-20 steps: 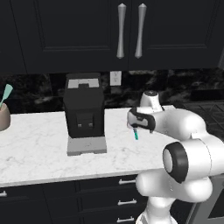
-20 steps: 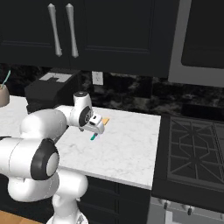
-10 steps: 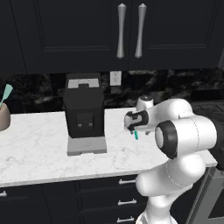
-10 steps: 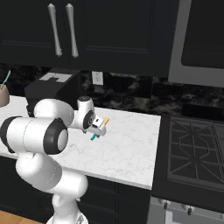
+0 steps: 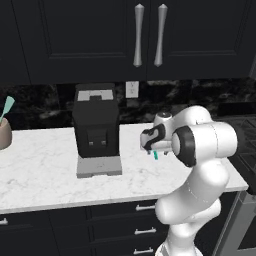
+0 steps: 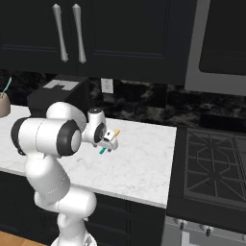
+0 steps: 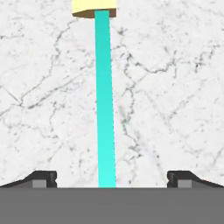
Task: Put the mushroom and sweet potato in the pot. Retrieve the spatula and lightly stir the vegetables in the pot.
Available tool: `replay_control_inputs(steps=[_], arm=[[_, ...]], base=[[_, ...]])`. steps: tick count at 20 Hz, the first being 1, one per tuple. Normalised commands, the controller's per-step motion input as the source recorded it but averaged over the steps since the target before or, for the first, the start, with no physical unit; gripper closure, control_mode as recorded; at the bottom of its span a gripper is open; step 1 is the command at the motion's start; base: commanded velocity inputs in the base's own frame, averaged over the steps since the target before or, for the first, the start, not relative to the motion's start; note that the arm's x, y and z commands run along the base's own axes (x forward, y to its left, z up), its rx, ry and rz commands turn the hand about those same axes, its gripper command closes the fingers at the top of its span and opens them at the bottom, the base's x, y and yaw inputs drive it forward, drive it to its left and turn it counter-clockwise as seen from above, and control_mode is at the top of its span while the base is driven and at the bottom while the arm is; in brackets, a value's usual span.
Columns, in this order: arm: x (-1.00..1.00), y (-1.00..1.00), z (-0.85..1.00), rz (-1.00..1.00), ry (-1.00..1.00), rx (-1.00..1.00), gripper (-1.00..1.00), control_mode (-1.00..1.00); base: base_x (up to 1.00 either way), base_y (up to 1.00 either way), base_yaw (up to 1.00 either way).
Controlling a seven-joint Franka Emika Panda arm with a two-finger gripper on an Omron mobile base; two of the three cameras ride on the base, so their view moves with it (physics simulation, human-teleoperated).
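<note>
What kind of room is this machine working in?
A kitchen, and a computer-drawn one by its look. Dark cabinets hang over a white marble counter, a coffee machine stands on it, and a gas stove sits beside it.

bare marble counter [image 7: 175, 87] either side of spatula [image 7: 104, 100], coffee machine [image 5: 96, 130] (tall) well left

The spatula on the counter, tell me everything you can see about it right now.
The spatula is a slim utensil with a long, flat teal handle and a small yellow-orange blade at its far end. It lies flat on the white marble counter, its handle running straight between the two fingertips of the open gripper, which hovers above without touching it. In the right base view the spatula peeks out from behind the hand, blade towards the back wall. It looks smooth, like plastic.
</note>
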Motion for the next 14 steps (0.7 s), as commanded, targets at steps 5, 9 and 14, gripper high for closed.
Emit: replay_control_inputs(steps=[5,9,14], arm=[[0.16,0.0,-0.27,0.0,0.0,0.0,-1.0,-1.0],[0.14,0.0,-0.21,0.0,0.0,0.0,-1.0,-1.0],[0.11,0.0,-0.14,0.0,0.0,0.0,-1.0,-1.0]], base=[[0.0,0.0,0.0],[0.0,0.0,0.0],[0.0,0.0,0.0]])
